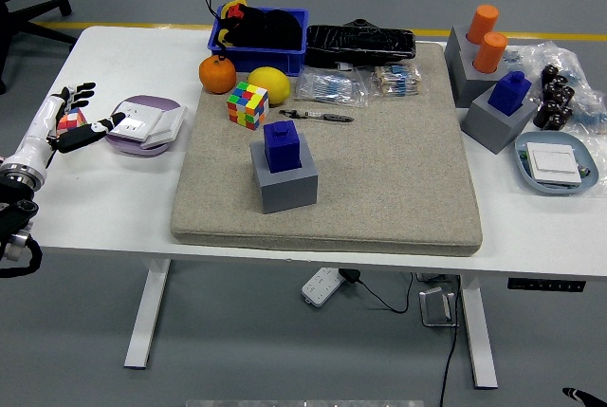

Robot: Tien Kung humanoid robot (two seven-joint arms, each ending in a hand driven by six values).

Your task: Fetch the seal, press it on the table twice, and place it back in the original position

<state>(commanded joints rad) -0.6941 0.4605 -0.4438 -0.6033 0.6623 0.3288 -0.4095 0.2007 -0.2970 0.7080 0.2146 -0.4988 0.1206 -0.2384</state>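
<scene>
A blue seal (282, 145) stands upright in a grey block holder (285, 185) on the beige felt mat (379, 189), near its left middle. A second blue seal (512, 90) sits in a grey holder (496, 120) at the right, beside the mat. My left hand (78, 119) is at the far left of the table with its black fingers spread, holding nothing. It hovers over a small multicoloured cube (69, 125), far from the seals. Of the right hand only a black fingertip shows, at the bottom right corner.
A purple-white device (144, 123) lies by my left hand. A Rubik's cube (247, 104), a pen (318, 116), an orange (217, 74), a lemon (268, 83), a blue bin (258, 45) and packets (332, 86) sit at the mat's far side. Two orange seals (487, 37) and a tray (555, 165) are at the right.
</scene>
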